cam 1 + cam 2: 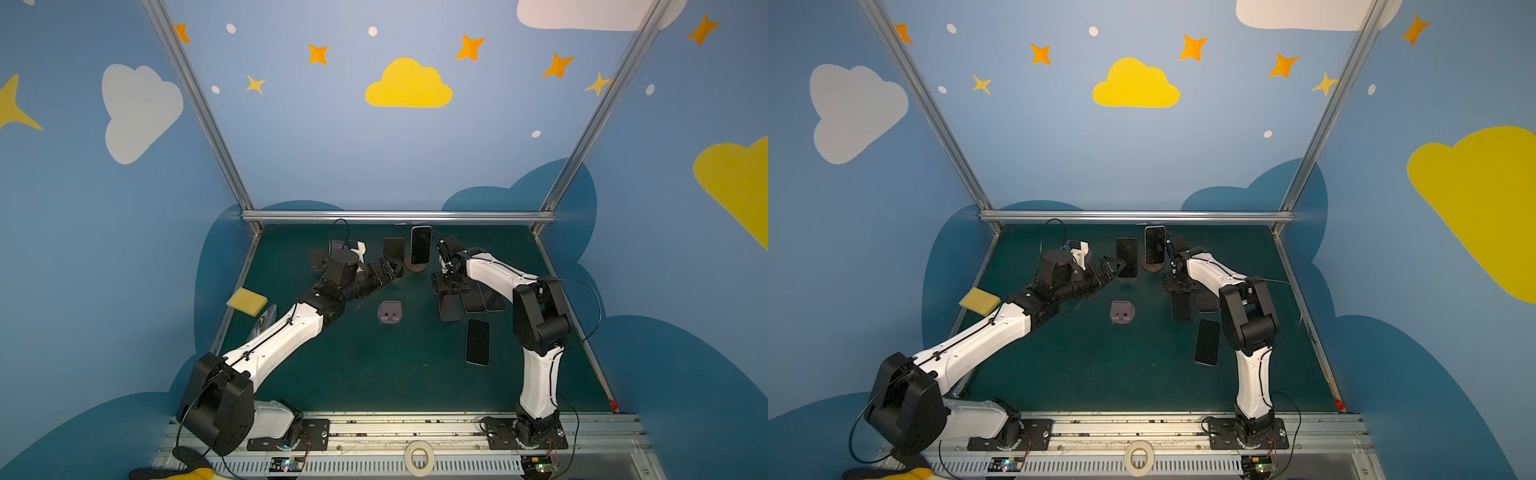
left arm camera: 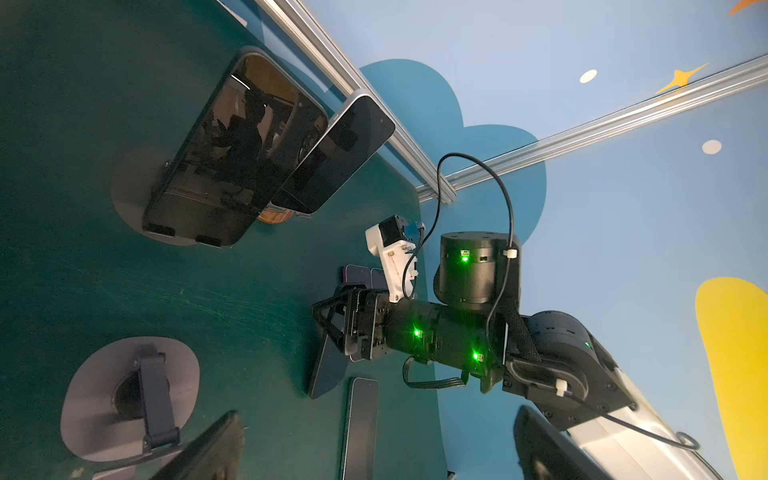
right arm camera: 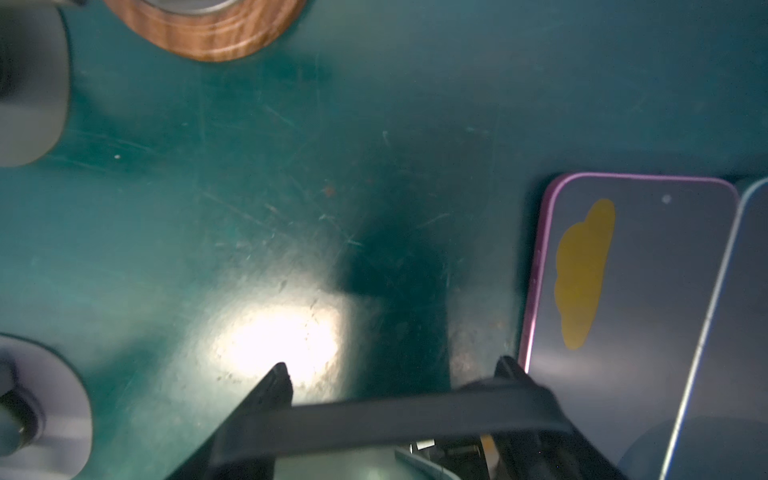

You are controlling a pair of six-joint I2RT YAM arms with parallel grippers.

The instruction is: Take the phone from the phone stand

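Here a dark phone (image 1: 420,245) stands upright in the wood-ringed stand (image 1: 417,266) at the table's (image 1: 374,374) far edge. The left gripper (image 1: 390,270) gapes empty; the right gripper (image 3: 390,399) clamps another phone (image 3: 395,415), edge shown in the right wrist view.

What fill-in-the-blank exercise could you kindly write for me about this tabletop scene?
1. The upright phone at the back stands in a round stand made of ___.
2. The sponge by the table's left edge is ___ in colour.
3. The right gripper is closed on a ___, held edgewise.
4. The left gripper has its jaws ___.

Missing words: wood; yellow; phone; open.
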